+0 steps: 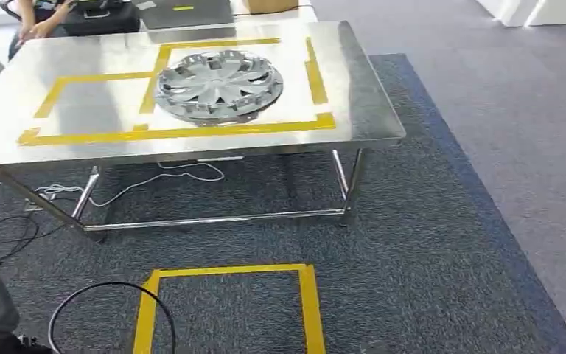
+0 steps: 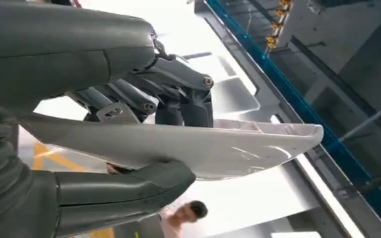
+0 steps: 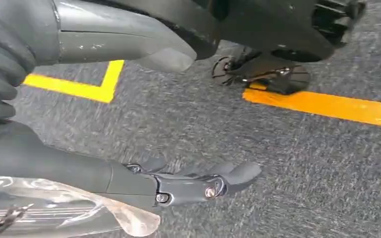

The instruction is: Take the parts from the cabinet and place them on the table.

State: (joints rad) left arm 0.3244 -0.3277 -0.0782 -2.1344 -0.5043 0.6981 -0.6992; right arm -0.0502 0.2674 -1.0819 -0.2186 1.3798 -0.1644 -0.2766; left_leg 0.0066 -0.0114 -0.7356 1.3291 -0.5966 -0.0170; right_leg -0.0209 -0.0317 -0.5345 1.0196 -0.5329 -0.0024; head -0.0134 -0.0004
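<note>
The left hand gripped a white part; the right hand hung loosely spread, holding nothing; a hubcap lay on the table.

White cable on blue carpet; possibly a black case.

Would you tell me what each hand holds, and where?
The left hand grips a white part by its edge, thumb opposite fingers. The right hand holds nothing.
</note>
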